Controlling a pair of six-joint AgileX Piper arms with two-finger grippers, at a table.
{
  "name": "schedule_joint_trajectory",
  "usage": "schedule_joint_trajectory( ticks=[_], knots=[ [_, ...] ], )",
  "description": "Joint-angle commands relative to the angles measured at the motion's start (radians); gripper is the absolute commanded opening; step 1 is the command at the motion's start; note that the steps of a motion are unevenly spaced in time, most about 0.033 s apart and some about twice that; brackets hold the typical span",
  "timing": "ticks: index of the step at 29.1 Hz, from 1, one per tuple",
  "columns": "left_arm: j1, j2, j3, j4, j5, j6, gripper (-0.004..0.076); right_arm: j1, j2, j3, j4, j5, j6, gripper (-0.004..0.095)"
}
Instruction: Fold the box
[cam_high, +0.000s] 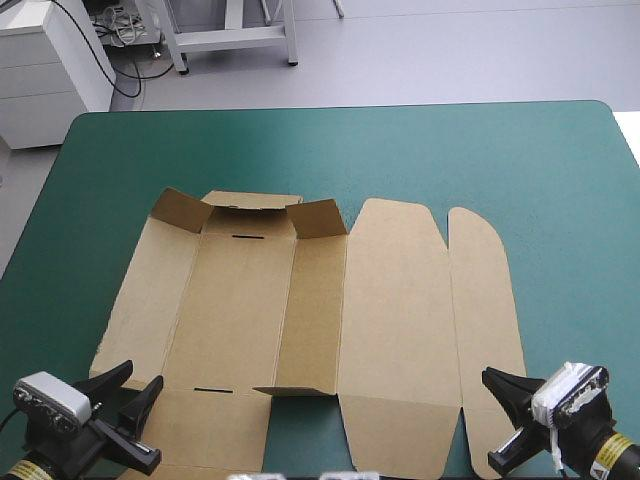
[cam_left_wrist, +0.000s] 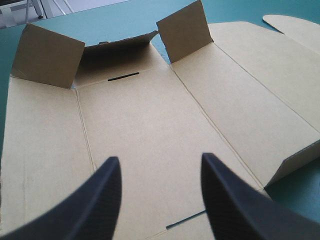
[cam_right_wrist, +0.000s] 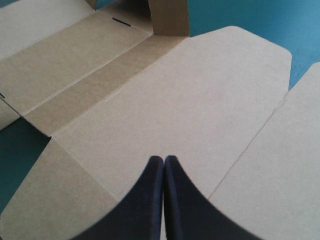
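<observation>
The brown box (cam_high: 390, 300) lies cut open and mostly flat across the middle of the teal-green table (cam_high: 520, 150). At its far end two corner flaps (cam_high: 180, 208) (cam_high: 318, 217) and the end wall (cam_high: 250, 202) stand partly raised. My left gripper (cam_high: 138, 378) sits at the box's near left corner, and in the left wrist view the gripper (cam_left_wrist: 160, 159) is open above the base panel (cam_left_wrist: 140, 125), holding nothing. My right gripper (cam_high: 500, 383) is at the near right; in the right wrist view the gripper (cam_right_wrist: 164, 159) is shut over the wide lid panel (cam_right_wrist: 175, 90).
A narrow rounded flap (cam_high: 485, 300) forms the box's right side. Bare teal-green cover runs along the far edge and the right side. A white cabinet (cam_high: 45, 65) stands beyond the table's far left corner.
</observation>
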Motion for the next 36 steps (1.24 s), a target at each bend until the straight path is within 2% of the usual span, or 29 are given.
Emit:
schedule_joint_trajectory(
  ticks=[1, 10, 16, 19, 26, 36],
  knots=[
    [-0.002, 0.014, -0.021, -0.013, -0.075, -0.007, 0.0473, 0.000, -0.005, -0.025, 0.000, -0.083, -0.007, -0.0018],
    [-0.002, 0.014, -0.029, -0.074, -0.075, -0.017, 0.0474, 0.000, -0.005, -0.025, 0.000, -0.083, -0.009, -0.0018],
    [-0.002, 0.087, -0.140, -0.021, -0.059, -0.072, 0.0474, 0.000, -0.005, -0.025, 0.000, -0.083, -0.009, -0.0019],
    [-0.002, 0.172, -0.216, 0.069, 0.006, -0.099, 0.0474, 0.000, -0.005, -0.025, 0.000, -0.083, -0.009, -0.0020],
    [-0.002, 0.490, -0.366, 0.285, 0.308, -0.268, 0.0474, 0.000, -0.005, -0.025, 0.000, -0.083, -0.009, -0.0020],
    [-0.002, 0.848, -0.494, 0.301, 0.398, -0.316, 0.0474, 0.000, -0.005, -0.025, 0.000, -0.083, -0.012, -0.0020]
  ],
)
